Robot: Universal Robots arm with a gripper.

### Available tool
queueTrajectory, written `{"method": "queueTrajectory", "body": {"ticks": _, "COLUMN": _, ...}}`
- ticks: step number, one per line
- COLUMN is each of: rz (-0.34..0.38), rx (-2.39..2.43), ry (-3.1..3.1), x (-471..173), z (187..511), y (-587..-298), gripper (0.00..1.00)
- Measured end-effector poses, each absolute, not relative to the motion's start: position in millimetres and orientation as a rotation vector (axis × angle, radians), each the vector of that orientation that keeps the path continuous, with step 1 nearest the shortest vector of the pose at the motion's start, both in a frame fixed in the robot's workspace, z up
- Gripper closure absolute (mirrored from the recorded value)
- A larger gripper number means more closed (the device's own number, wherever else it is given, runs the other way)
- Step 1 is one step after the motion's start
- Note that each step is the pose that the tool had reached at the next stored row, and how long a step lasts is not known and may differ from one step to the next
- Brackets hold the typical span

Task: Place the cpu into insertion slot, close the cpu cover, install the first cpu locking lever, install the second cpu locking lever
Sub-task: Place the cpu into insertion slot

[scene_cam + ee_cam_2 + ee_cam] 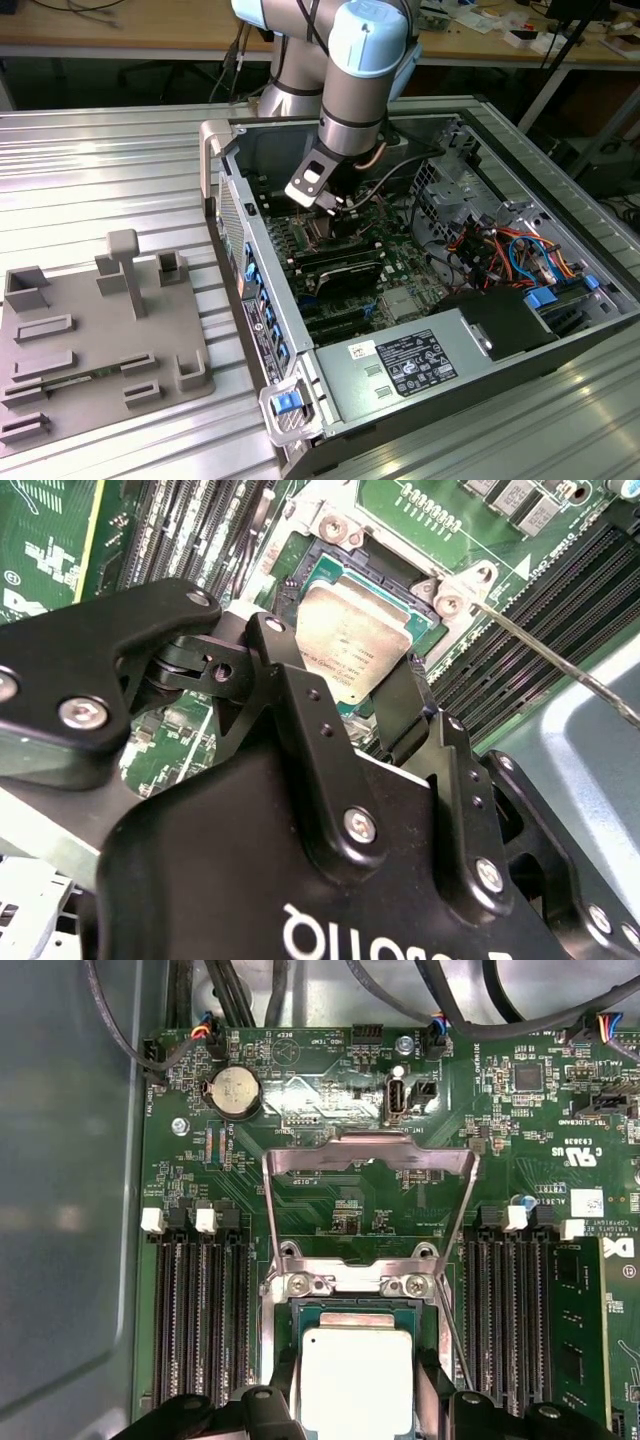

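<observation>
The cpu (355,1380) (350,640), a flat square chip with a silver top, sits low in the insertion slot (350,1282), whose shiny rim (335,530) frames it. My gripper (357,1405) (340,655) is over it inside the computer case (333,208). One black finger (275,655) lies against each of two opposite chip edges, so the gripper looks shut on the chip. The cpu cover (370,1148) is swung open, away from the socket. A thin wire locking lever (560,660) (455,1330) stands free beside the socket.
Long black memory slots (200,1320) (510,1320) flank the socket. A power supply (420,360) and bundled cables (500,250) fill the case toward the exterior view's right. A grey fixture plate (90,330) lies on the table at that view's left.
</observation>
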State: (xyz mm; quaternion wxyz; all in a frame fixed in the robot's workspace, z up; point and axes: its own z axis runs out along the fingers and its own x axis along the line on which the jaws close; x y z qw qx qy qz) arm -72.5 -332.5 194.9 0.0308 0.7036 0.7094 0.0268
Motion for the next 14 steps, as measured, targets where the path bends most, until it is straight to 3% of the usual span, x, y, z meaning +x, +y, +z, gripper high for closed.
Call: {"method": "queueTrajectory", "body": {"ticks": 14, "rz": 0.083, "rx": 2.161, "ry": 2.194, "x": -72.3, "z": 194.9, "y": -332.5, "gripper": 0.45}}
